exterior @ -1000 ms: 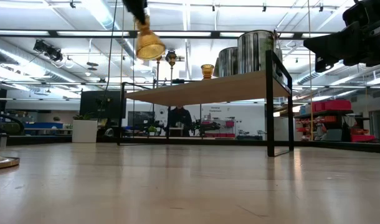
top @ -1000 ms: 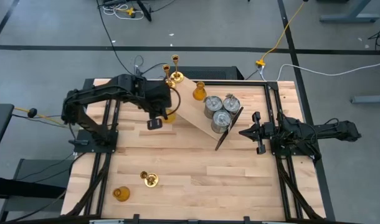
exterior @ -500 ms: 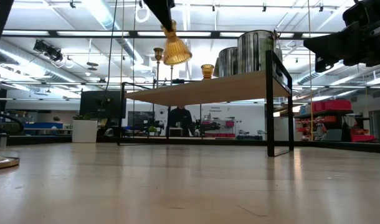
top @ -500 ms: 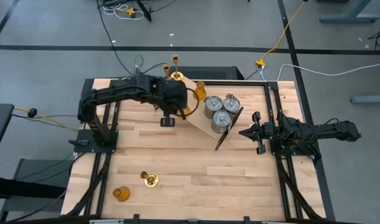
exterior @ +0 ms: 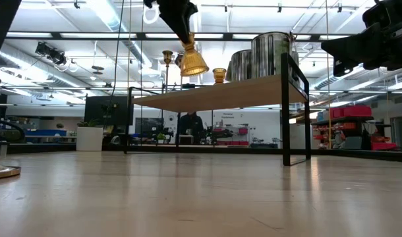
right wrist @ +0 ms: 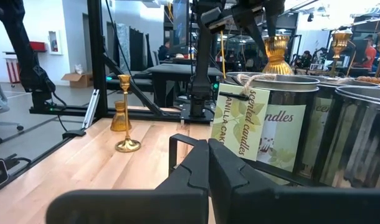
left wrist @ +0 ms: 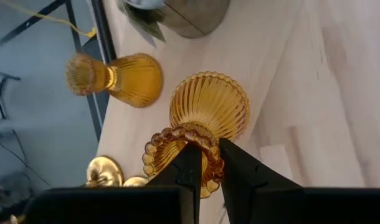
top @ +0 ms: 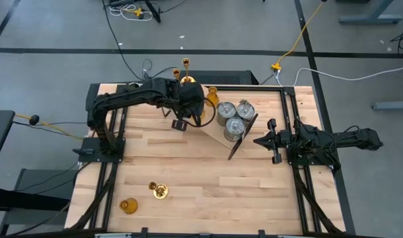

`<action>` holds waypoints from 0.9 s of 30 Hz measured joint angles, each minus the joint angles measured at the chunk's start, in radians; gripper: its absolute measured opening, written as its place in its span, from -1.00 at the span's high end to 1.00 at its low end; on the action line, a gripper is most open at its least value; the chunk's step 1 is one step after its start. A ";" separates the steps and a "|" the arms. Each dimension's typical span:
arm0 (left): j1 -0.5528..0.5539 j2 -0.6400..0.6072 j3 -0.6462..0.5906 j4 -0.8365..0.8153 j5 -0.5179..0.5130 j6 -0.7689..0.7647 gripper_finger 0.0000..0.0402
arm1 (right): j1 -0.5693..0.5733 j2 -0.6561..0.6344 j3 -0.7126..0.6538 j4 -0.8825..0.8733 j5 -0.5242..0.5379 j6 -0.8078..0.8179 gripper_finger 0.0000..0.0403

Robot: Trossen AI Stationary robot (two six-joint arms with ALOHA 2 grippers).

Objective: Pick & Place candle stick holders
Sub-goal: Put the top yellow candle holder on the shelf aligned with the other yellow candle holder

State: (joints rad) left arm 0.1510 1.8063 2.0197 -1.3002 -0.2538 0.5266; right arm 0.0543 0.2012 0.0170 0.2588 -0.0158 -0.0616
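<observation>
Three silver-grey metal cylinders stand on the raised wooden shelf in the high view, where the left gripper hangs above the shelf. From the low view, a ribbed amber glass holder hangs tilted over the shelf. At the left wrist, dark fingers clench its scalloped rim, seemingly just above the board. The right gripper waits clenched, empty, beside the cylinders.

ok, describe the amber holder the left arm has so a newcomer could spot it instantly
Find the raised wooden shelf at the table's far side. Above its left end the left gripper holds one ribbed amber glass holder in its fingers. Unlike the other amber holder standing on the shelf, this one hangs in the air.
</observation>
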 joint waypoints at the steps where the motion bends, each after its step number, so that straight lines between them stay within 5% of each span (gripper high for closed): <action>1: 0.004 0.002 0.000 -0.005 -0.001 0.025 0.78 | 0.000 0.000 0.000 0.000 0.000 0.000 0.99; 12: 0.051 0.003 -0.001 0.014 0.015 0.241 0.78 | 0.000 0.000 0.000 -0.001 0.000 0.000 0.99; 27: 0.142 0.083 -0.001 0.078 0.084 0.297 0.78 | 0.000 0.000 0.000 -0.005 0.000 0.000 0.99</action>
State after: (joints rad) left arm 0.2929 1.8890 2.0190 -1.2219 -0.1699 0.8238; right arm 0.0540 0.2016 0.0170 0.2536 -0.0158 -0.0618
